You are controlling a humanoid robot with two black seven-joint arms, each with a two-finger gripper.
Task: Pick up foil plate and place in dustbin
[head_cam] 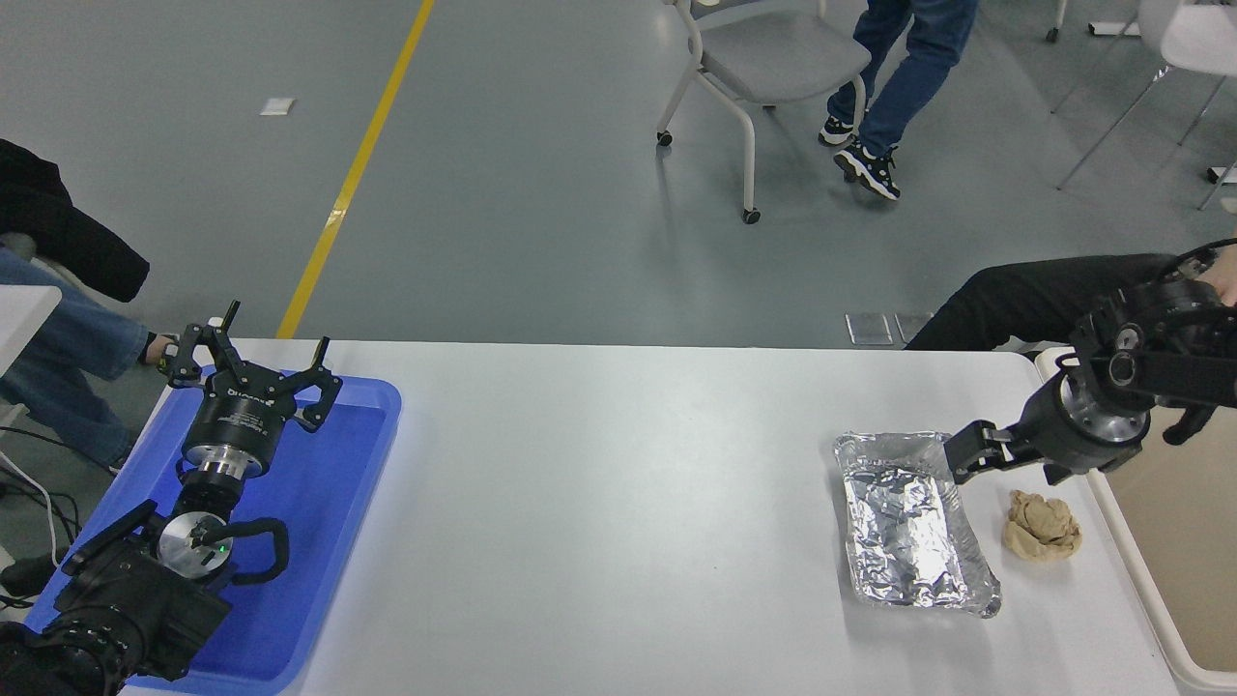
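Note:
The foil plate (910, 524) is a shiny crinkled rectangular tray lying flat on the white table at the right. My right gripper (966, 454) hangs low just over the plate's far right corner, its arm coming in from the right edge; it holds nothing that I can see. The dustbin (1140, 580) is a cream tub at the right edge, partly cut off, to the right of the plate. My left gripper (253, 356) is parked open over the far end of the blue tray at the lower left.
A crumpled tan paper wad (1041, 524) lies between the foil plate and the dustbin. The shallow blue tray (329, 503) sits at the table's left. A person's dark sleeve or leg (1044, 300) is behind the far right edge; a chair (763, 58) and a walking person are beyond.

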